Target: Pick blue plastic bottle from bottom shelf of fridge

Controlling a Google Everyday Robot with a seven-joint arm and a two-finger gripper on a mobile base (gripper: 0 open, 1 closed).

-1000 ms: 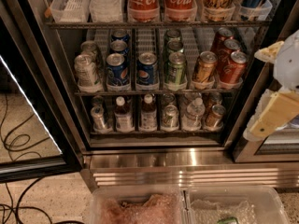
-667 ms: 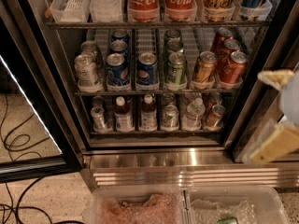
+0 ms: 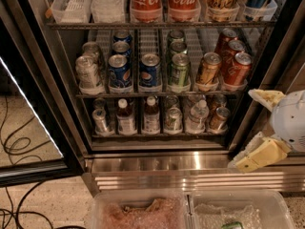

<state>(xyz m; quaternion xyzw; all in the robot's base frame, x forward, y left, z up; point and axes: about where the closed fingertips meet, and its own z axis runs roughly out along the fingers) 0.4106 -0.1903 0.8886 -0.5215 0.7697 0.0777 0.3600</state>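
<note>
Camera view, entry one, change: what do we log for the gripper [image 3: 244, 129]?

We log it lower than a second ago. It has sunk down the right side and hangs outside the fridge [image 3: 167, 163], by its right frame. Its fingers are spread wide with nothing between them. Nothing on the racks has shifted.

Entry two, target?

Blue plastic bottle [image 3: 126, 119]: upright, white cap, dark contents, pale label. Location: the bottom shelf [image 3: 157, 135], second lane from the left, at the front rail. Untouched. A look-alike bottle [image 3: 151, 117] stands in the next lane to the right, so we cannot say for certain which of the two is meant. The clear water bottle [image 3: 197, 114] sits further right, with cans [image 3: 174, 119] between.

Meaning for the task?

We judge the approach to be early. The drop brings the gripper nearer shelf height, but it is well apart from the bottle, off to its right, and has yet to enter the opening.

Entry three, hidden or doubtful?

Arm [image 3: 291, 120]: cut off at the right edge; only the pale wrist and two fingers show. Bottle bases: behind the front rail. Rear of the bottom lanes: dark, contents not countable. Labels: unreadable. Top rack [image 3: 157, 25]: cut by the upper edge. Clear bins [image 3: 143, 199] below: also cut, contents indistinct.
</note>
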